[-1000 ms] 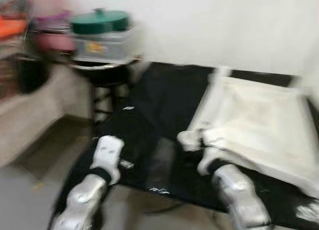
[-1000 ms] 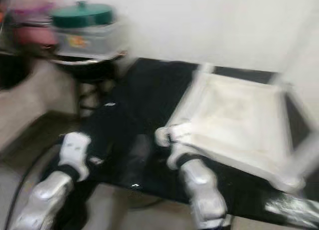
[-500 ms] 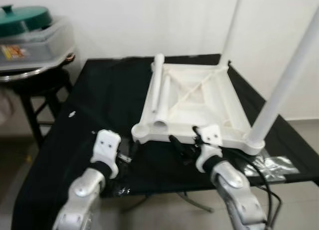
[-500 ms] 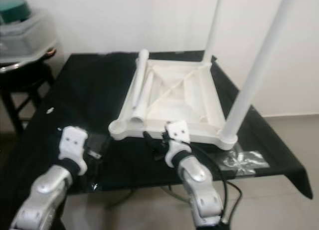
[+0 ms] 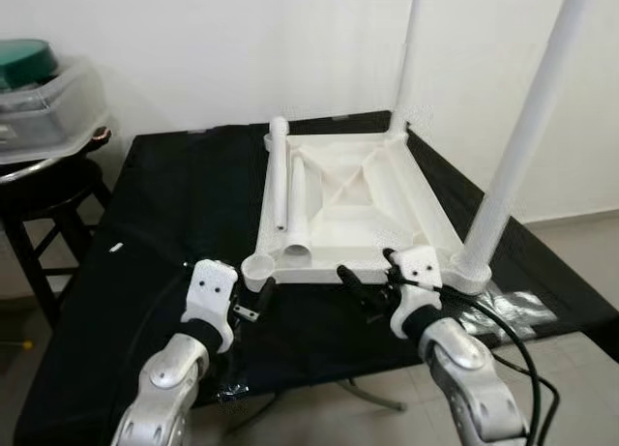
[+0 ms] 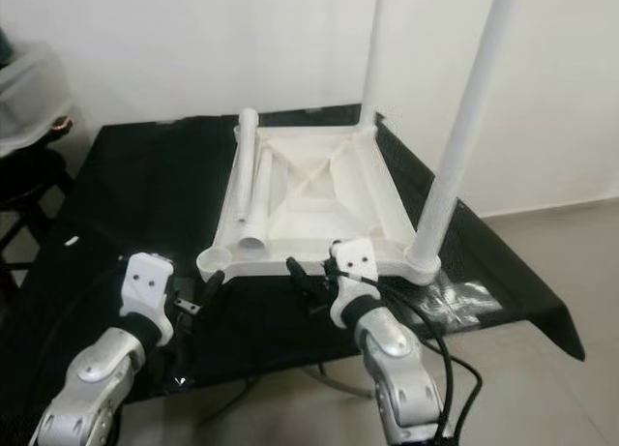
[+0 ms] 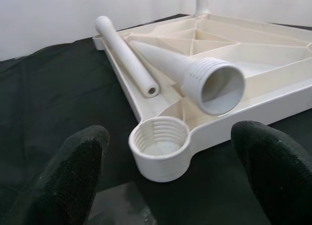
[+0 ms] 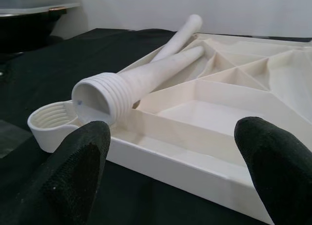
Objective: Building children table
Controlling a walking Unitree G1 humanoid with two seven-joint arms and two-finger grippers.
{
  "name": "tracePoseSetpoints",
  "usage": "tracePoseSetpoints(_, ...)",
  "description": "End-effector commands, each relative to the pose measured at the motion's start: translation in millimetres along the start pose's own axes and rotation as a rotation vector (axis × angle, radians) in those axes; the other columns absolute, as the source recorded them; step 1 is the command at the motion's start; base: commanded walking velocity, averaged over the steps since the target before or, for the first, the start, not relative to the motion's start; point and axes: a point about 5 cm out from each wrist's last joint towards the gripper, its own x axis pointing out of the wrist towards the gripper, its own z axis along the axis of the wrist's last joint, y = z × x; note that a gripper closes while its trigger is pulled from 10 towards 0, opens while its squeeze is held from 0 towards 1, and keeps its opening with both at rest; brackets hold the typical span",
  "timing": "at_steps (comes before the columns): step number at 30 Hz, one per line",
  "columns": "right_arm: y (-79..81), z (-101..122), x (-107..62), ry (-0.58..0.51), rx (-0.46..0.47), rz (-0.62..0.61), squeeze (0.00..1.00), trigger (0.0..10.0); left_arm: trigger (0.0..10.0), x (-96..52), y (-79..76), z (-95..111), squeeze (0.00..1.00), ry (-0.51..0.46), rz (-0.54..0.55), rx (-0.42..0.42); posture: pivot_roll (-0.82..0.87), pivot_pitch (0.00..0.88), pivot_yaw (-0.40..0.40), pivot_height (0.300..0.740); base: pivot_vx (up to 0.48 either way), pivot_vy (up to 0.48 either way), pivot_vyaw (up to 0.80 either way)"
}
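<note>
Whereas the head views half a second ago sat closer and more to the left, the camera now takes in the right edge of the black-draped table (image 5: 184,190), while both grippers keep hovering at its near edge. Upside down on it lies the white tabletop (image 5: 353,199), two legs (image 5: 522,136) upright at its right corners and two loose legs (image 5: 280,175) lying along its left side. Up close, the left gripper (image 7: 165,173), fingers spread and empty, faces the threaded empty socket (image 7: 160,147), and the right gripper (image 8: 170,173), likewise spread, faces the tabletop's near rim.
</note>
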Motion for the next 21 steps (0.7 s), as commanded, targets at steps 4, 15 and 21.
tracePoseSetpoints(4, 1.3, 1.9, 0.1, -0.014, -0.001, 0.012, 0.0, 10.0, 10.0, -0.1, 0.7, -1.5, 0.0, 0.012, 0.005, 0.003, -0.08, 0.0, 0.015, 0.74, 0.0, 0.0, 0.0)
tracePoseSetpoints(15, 1.9, -0.5, 1.4, 0.009, -0.001, 0.022, 0.0, 10.0, 10.0, 0.3, 1.3, -1.6, 0.0, 0.013, 0.003, -0.003, -0.08, 0.0, 0.015, 0.74, 0.0, 0.0, -0.36)
tracePoseSetpoints(21, 2.5, 0.0, 1.1, 0.001, 0.001, 0.023, 0.0, 10.0, 10.0, -0.1, 1.8, -1.6, 0.0, 0.013, 0.005, -0.003, -0.08, 0.0, 0.017, 0.74, 0.0, 0.0, -0.8)
